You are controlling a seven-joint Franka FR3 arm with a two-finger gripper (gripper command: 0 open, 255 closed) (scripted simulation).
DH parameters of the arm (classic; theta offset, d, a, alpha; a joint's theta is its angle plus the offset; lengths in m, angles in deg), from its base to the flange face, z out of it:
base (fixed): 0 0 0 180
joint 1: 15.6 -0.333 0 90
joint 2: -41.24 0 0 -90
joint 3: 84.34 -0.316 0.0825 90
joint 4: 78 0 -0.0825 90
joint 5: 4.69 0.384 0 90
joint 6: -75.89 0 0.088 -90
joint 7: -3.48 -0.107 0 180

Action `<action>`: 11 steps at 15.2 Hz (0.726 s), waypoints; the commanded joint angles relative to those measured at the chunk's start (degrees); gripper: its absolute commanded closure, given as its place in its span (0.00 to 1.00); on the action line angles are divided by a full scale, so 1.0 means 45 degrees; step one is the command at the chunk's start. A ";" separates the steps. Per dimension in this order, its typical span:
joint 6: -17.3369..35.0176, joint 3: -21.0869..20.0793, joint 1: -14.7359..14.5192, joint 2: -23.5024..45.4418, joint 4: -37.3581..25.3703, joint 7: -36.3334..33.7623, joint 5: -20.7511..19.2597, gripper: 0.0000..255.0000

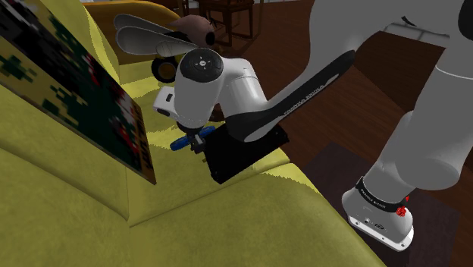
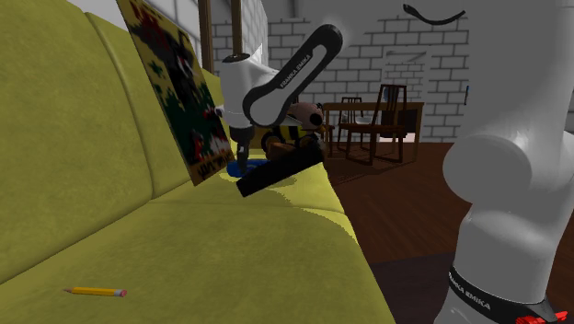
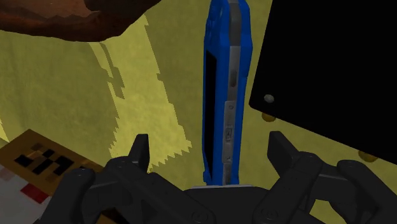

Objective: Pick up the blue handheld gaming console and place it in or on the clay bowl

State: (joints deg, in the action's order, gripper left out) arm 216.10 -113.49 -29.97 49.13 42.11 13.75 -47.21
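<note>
The blue handheld console (image 3: 224, 95) stands on its edge on the yellow sofa seat (image 3: 76, 102), with a grey strip along its side. My gripper (image 3: 210, 149) is open around it, one finger on each side, and neither finger touches it. In the shoulder view the console's blue end (image 1: 180, 142) pokes out beside the gripper (image 1: 198, 141). In the second exterior view the gripper (image 2: 244, 152) points down at the blue console (image 2: 241, 168). A brown clay-coloured rounded body (image 3: 63, 19), apparently the bowl, lies just beyond the console.
A black box (image 1: 242, 152) lies tilted on the seat, close against the console's other side. A patterned panel (image 1: 76, 91) leans on the sofa back. A bee-like toy (image 2: 296, 129) sits behind the gripper. A pencil (image 2: 97, 292) lies nearer on the seat. Wooden chairs (image 2: 368, 120) stand off the sofa.
</note>
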 commanded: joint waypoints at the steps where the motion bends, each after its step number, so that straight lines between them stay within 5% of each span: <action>1: -0.0397 0.0086 0.0031 0.0094 0.0080 -0.0034 -0.0050 0.00; 3: -0.0396 0.0090 0.0026 0.0093 0.0080 -0.0033 -0.0049 0.00; 4: -0.0516 0.0066 -0.0030 0.0199 -0.0096 -0.0057 -0.0068 1.00; 11: -0.0547 0.0069 -0.0031 0.0240 -0.0168 -0.0029 -0.0067 1.00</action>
State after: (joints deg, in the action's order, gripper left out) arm 213.65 -113.21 -30.14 50.18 41.35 13.62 -47.50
